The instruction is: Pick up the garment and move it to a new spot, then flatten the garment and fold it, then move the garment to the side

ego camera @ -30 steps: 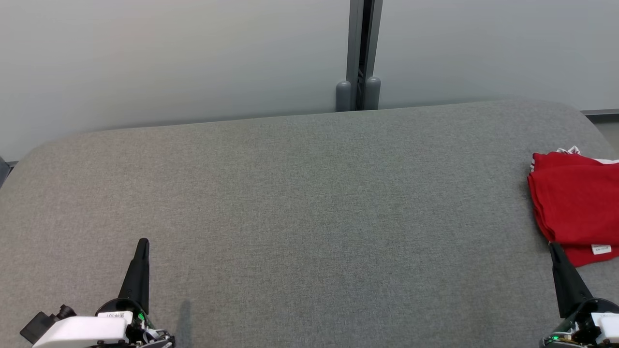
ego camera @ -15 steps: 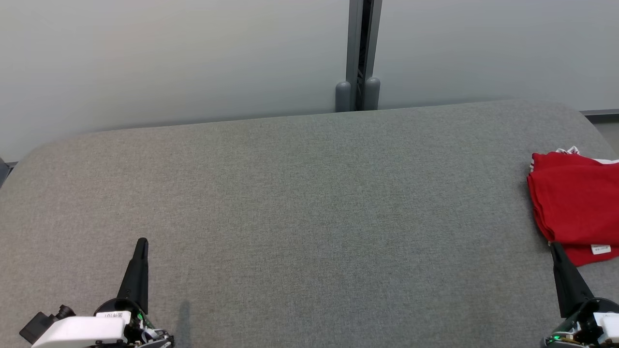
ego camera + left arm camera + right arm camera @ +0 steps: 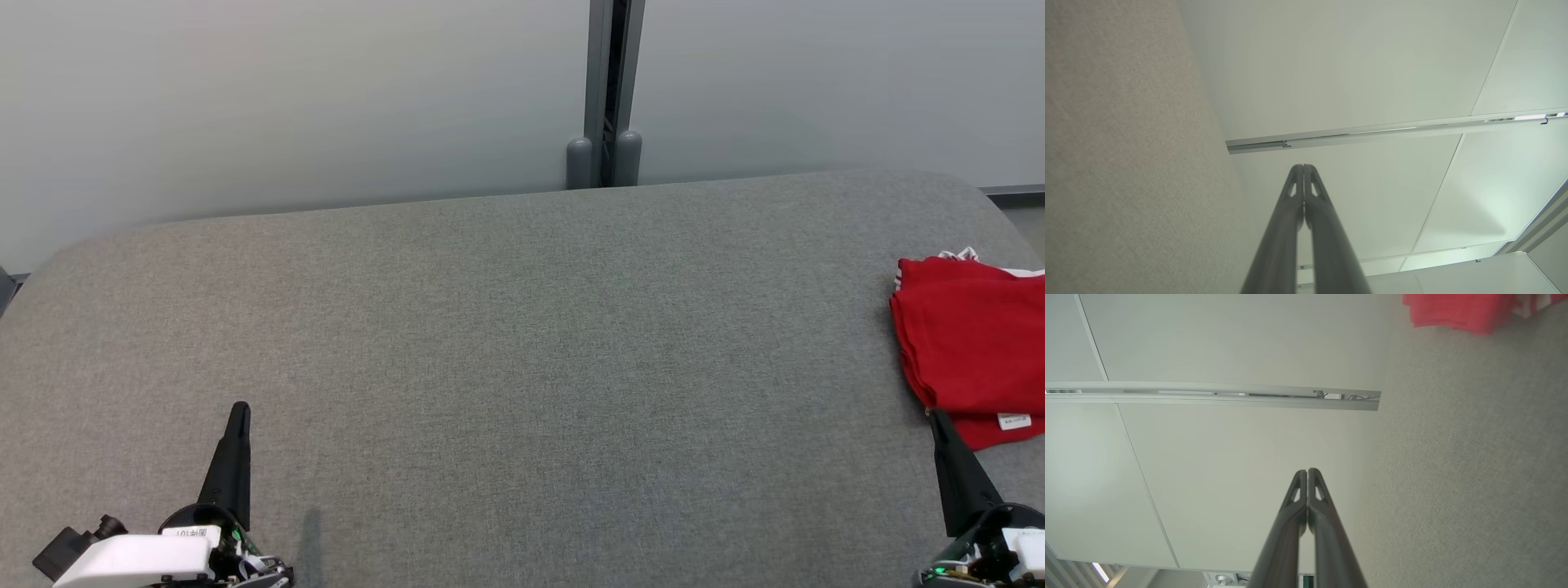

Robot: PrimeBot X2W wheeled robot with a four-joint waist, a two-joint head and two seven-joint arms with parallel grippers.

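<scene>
The garment (image 3: 971, 347) is red, folded into a flat stack with a bit of white trim and a small white label, and lies at the right edge of the grey table (image 3: 506, 343). A corner of this garment (image 3: 1457, 312) shows at the top of the right wrist view. My right gripper (image 3: 936, 418) is shut and empty, its tip just in front of the garment's near edge. At the lower left my left gripper (image 3: 240, 411) is shut too, far from the cloth. The left gripper (image 3: 1303, 167) and right gripper (image 3: 1307, 471) both show their fingers pressed together.
A pale wall panel (image 3: 286, 98) runs behind the table, with a grey metal post (image 3: 606, 90) standing at its far edge. The table's rounded far corners curve off at left and right.
</scene>
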